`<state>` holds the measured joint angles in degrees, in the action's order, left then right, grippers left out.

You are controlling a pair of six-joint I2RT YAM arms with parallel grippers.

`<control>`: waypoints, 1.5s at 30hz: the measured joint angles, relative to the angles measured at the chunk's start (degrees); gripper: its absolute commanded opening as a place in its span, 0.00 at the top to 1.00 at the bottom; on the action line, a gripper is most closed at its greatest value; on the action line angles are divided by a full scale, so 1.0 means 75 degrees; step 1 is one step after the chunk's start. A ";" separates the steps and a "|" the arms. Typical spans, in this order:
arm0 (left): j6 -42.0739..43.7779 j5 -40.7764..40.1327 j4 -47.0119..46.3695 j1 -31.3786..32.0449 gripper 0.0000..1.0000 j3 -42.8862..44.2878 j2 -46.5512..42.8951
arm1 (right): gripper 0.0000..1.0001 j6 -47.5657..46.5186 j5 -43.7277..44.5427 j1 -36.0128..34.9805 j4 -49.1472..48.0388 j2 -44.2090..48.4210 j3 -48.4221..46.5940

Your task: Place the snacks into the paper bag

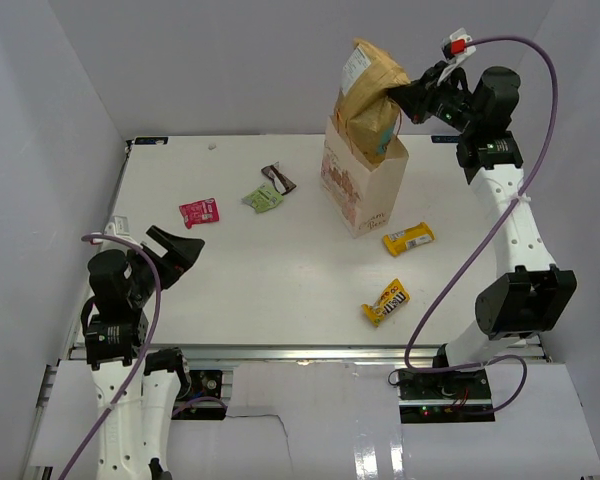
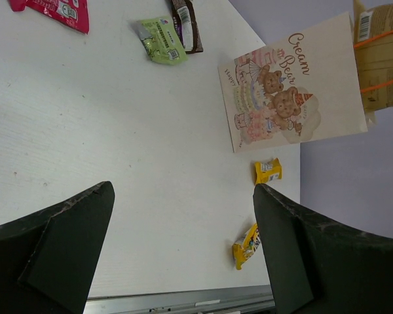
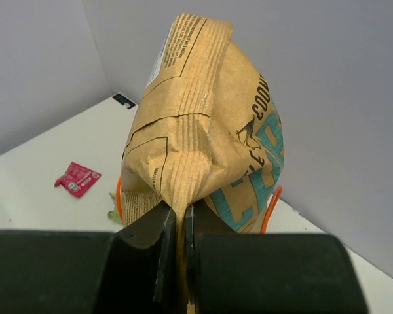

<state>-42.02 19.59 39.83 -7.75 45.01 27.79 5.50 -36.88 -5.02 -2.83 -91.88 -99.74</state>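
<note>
The cream paper bag (image 1: 365, 190) stands upright at the back right of the table; it also shows in the left wrist view (image 2: 295, 91). My right gripper (image 1: 405, 100) is shut on the sealed edge of the large tan chip bag (image 1: 368, 100), which sticks halfway out of the paper bag's mouth; it fills the right wrist view (image 3: 203, 131). My left gripper (image 1: 175, 248) is open and empty at the table's near left. Loose on the table lie a pink packet (image 1: 199, 212), a green packet (image 1: 263, 198), a dark brown wrapper (image 1: 278, 178), a yellow candy bar (image 1: 408, 239) and a yellow M&M's pouch (image 1: 386, 301).
White walls enclose the table on the left, back and right. The table's metal front rail (image 1: 310, 352) runs along the near edge between the arm bases. The paper bag's orange-red cord handles (image 3: 273, 209) loop beside the chip bag.
</note>
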 measured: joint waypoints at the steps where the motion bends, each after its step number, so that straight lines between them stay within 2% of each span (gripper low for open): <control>1: 0.0000 0.0006 0.0000 0.0000 0.03 -0.0020 -0.0006 | 0.92 -0.0073 -0.0050 0.0029 0.0017 0.0055 0.0169; 14: -0.0003 0.0131 -0.0192 0.0000 0.03 -0.0245 0.0047 | 0.92 -0.1020 -0.0309 0.0140 0.0006 0.0898 0.1355; 25: -0.0128 0.0548 -0.0682 0.0000 0.03 -0.0734 0.0414 | 0.92 -0.1271 -0.0743 0.0160 -0.0163 0.0906 0.2116; 36: -0.0219 0.0886 -0.1253 0.0000 0.03 -0.1037 0.0688 | 0.92 -0.1428 -0.0041 0.0055 0.0003 0.0507 0.2092; 39: -0.0248 0.0976 -0.1434 0.0000 0.03 -0.1145 0.0880 | 0.85 -0.1518 0.0195 -0.0087 0.0073 0.0055 0.1868; 40: -0.0262 0.1014 -0.1504 0.0000 0.03 -0.1172 0.0968 | 0.79 -0.1571 0.0268 -0.0152 0.0143 -0.0119 0.1760; 42: -0.0262 0.1075 -0.1629 0.0000 0.03 -0.1186 0.1139 | 0.74 -0.1649 0.0358 -0.0268 0.0251 -0.0449 0.1530; 45: -0.0271 0.1142 -0.1818 0.0000 0.03 -0.1201 0.1367 | 0.61 -0.1784 0.0446 -0.0420 0.0434 -0.0839 0.1105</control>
<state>-44.05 28.16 26.20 -7.75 36.01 38.04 -7.88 -33.54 -8.16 0.43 -98.17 -91.46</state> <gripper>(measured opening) 0.973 0.331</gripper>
